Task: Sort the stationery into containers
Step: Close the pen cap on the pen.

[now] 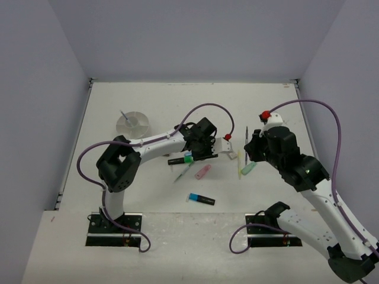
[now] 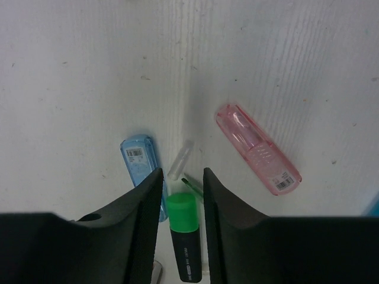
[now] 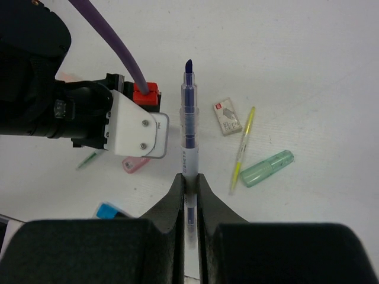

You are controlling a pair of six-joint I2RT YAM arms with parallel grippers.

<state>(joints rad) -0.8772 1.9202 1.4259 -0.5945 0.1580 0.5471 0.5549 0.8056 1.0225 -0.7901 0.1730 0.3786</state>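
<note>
- Jaws of my left gripper [image 2: 182,173] stand narrowly apart astride the green-capped highlighter [image 2: 183,236], slim gaps either side.
- It lies on the tabletop [image 2: 89,71], blue marker [image 2: 137,157] just beside, pink marker [image 2: 257,148] near.
- Right gripper [image 3: 189,177] jaws pinch a blue-tipped pen [image 3: 187,118].

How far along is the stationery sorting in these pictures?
Done: one thin item seems to sit in the white cup. In hand: right gripper grips a blue-tipped pen; left gripper straddles the green-capped highlighter. Left: pink marker, mint marker, yellow pen, eraser, among others.
</note>
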